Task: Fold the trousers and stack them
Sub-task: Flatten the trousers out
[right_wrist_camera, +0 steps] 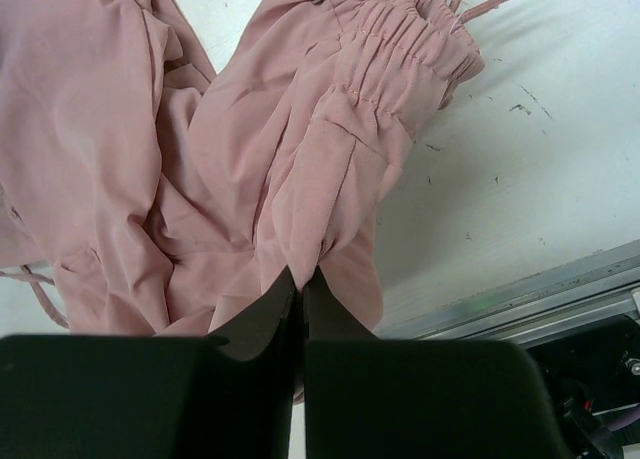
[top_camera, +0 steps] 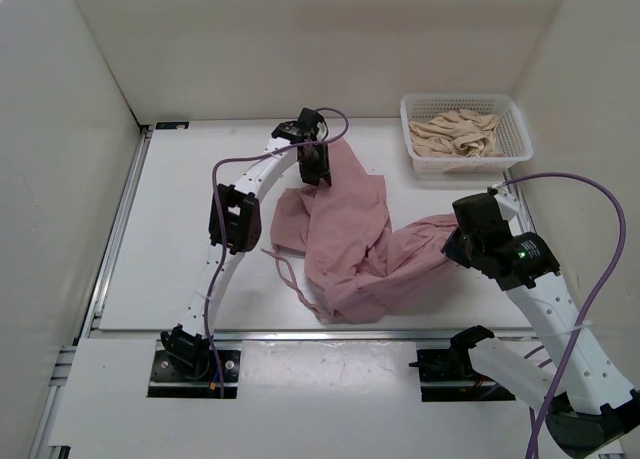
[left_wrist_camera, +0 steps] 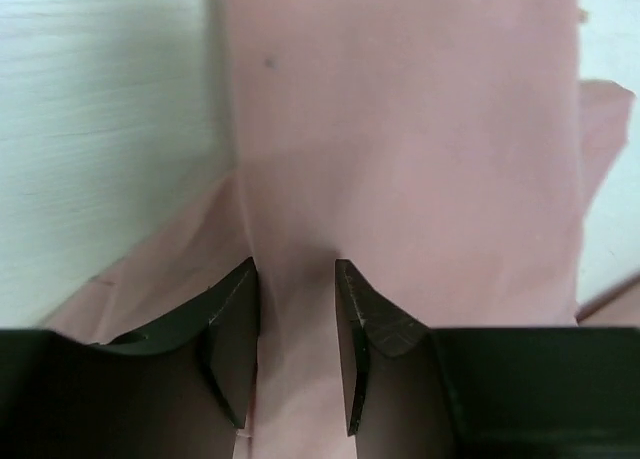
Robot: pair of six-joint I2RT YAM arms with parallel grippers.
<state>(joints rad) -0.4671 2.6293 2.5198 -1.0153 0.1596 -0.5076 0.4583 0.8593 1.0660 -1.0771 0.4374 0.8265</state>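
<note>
The dusty-pink trousers lie crumpled across the middle of the table, stretched between both arms. At the far side my left gripper is closing on their upper part. In the left wrist view its fingers stand a little apart with a fold of the pink fabric filling the gap. My right gripper is shut on the right end of the cloth. In the right wrist view its tips pinch a fold of fabric below a gathered elastic band. A thin cord trails off at the left.
A white basket holding beige cloth stands at the back right. White walls close in the table on three sides. A metal rail runs along the near edge, also in the right wrist view as the rail.
</note>
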